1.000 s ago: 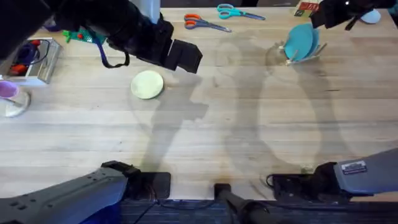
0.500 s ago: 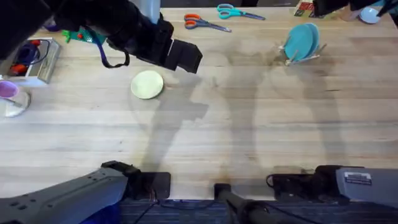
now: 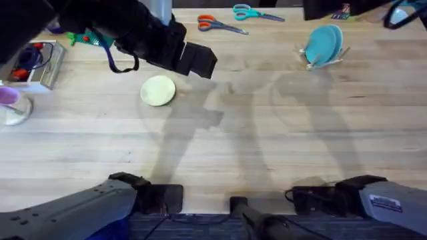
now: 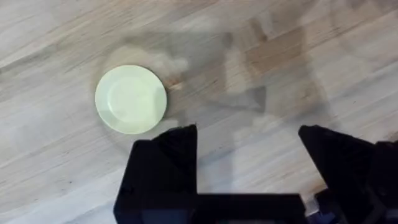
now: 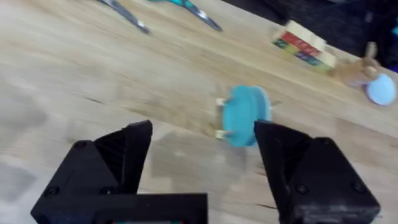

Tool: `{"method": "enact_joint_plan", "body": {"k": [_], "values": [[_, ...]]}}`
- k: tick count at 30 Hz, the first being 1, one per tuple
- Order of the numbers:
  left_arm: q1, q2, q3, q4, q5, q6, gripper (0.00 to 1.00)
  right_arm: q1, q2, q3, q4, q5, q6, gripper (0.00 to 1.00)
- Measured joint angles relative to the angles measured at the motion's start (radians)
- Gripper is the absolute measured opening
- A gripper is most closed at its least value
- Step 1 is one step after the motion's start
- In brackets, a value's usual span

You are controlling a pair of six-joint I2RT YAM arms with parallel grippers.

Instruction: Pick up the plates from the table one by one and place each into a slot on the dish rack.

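Observation:
A pale yellow plate (image 3: pixel 158 90) lies flat on the table (image 3: pixel 267 147), left of centre. My left gripper (image 4: pixel 249 155) hovers open above the wood just beside that plate (image 4: pixel 130 99), nothing between its fingers. The left arm (image 3: pixel 147 33) looms dark over the far left. At the far right stands the dish rack (image 3: pixel 325 59) with a blue plate (image 3: pixel 323 43) upright in its slots. My right gripper (image 5: pixel 202 155) is open and empty, raised well off the rack (image 5: pixel 222 118) and its blue plate (image 5: pixel 245 115).
Orange scissors (image 3: pixel 217 25) and teal scissors (image 3: pixel 257 12) lie along the far edge. A box (image 3: pixel 37 63) and a purple cup (image 3: pixel 10 100) sit at the left edge. A coloured block (image 5: pixel 305 43) lies behind the rack.
My right arm has pulled up and away from the rack toward the far edge. The left arm and the yellow plate have stayed put.

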Motion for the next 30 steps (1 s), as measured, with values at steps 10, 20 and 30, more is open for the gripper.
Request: {"method": "enact_joint_plan", "body": {"k": [10, 20, 30], "values": [[0.0, 0.0, 0.0, -0.007, 0.0, -0.003, 0.893, 0.131, -0.005, 0.0, 0.002, -0.162, 0.202, 0.99], [0.006, 0.0, 0.0, -0.038, -0.027, -0.002, 0.042, 0.131, -0.005, 0.0, 0.002, -0.238, 0.266, 0.992], [0.243, 0.0, 0.0, -0.094, 0.07, 0.069, 0.042, 0.131, -0.005, 0.0, 0.002, -0.244, 0.274, 0.994]]}}
